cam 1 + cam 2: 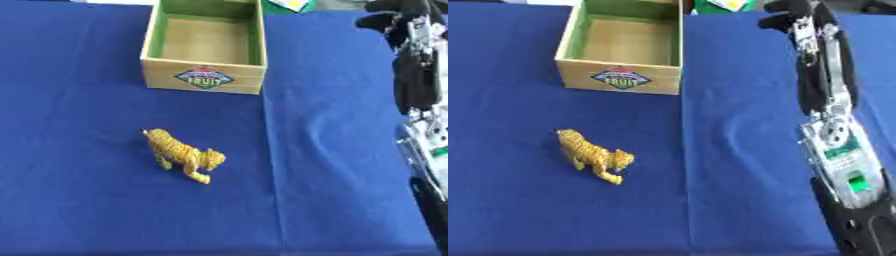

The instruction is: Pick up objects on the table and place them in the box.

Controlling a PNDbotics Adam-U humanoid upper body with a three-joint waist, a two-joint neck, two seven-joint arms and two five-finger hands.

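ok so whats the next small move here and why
Probably bring the right hand back across toward the toy tiger: it stands alone on the blue cloth, untouched, the wooden fruit box looks empty, and the hand is up beside the box.

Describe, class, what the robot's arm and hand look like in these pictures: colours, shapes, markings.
Only the right arm shows. It is long and slim, black with silver metal sections, and a pale grey housing bears a small green marking. The right hand at its far end is black. No left arm is in view.

Bright even light, soft blur, faint shadows.
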